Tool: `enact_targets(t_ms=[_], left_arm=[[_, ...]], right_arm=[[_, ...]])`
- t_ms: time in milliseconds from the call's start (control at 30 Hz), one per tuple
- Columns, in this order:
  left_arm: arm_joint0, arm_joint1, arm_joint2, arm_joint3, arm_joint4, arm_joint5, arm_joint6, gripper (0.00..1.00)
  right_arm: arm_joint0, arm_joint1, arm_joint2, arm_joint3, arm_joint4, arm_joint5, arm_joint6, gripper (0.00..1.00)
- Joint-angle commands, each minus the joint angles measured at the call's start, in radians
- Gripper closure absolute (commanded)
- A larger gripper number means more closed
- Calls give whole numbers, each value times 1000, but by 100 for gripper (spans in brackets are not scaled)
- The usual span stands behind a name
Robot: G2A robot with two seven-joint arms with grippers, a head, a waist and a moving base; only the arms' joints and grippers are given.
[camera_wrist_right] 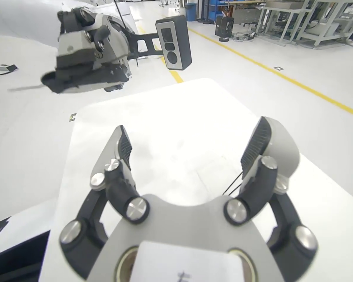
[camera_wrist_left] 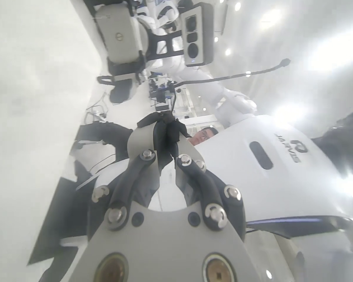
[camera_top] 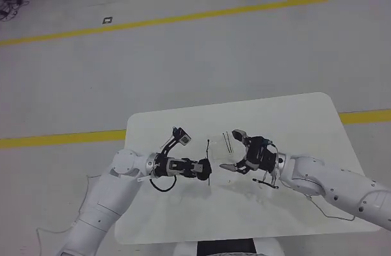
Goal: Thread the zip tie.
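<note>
Over the middle of the white surface (camera_top: 297, 121), the left end effector (camera_top: 205, 168) (camera_wrist_left: 164, 124) has its fingers pressed together on the thin black zip tie (camera_top: 208, 157) (camera_wrist_right: 116, 4). It grips the tie partway along, so the strap sticks out past the fingertips on both sides as a slim line running across the gap between the two arms. The right end effector (camera_top: 232, 152) (camera_wrist_right: 191, 127) sits just beside the tie, facing the left one. Its ribbed fingers (camera_wrist_right: 123, 145) are spread wide with nothing between them, and they are apart from the strap. Whether the tie touches the surface cannot be told.
</note>
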Motion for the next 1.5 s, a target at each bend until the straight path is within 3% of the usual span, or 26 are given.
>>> enact_targets(t_ms=[0, 333, 633, 733, 1133, 1200, 1467], left_arm=[[-1, -2, 7, 6, -47, 7, -7, 100], [-19, 6, 61, 22, -158, 13, -7, 100], [-43, 16, 115, 29, -242, -8, -7, 100], [-49, 20, 133, 27, -272, -16, -7, 100], [-55, 22, 141, 25, -270, -18, -7, 100], [-46, 19, 146, 7, -297, -7, 7, 100], [-33, 10, 145, 13, -329, -4, -7, 100]], right_arm=[[-10, -6, 7, 11, -43, 5, -40, 0], [-48, -58, 44, 102, -253, 34, -339, 0], [-31, -129, 72, 153, -287, 45, -398, 0], [-21, -155, 78, 175, -283, 23, -424, 0], [-25, -159, 79, 171, -276, 13, -427, 0], [-43, -163, 92, 180, -255, 0, -441, 0], [-64, -210, 120, 260, -226, -41, -600, 0]])
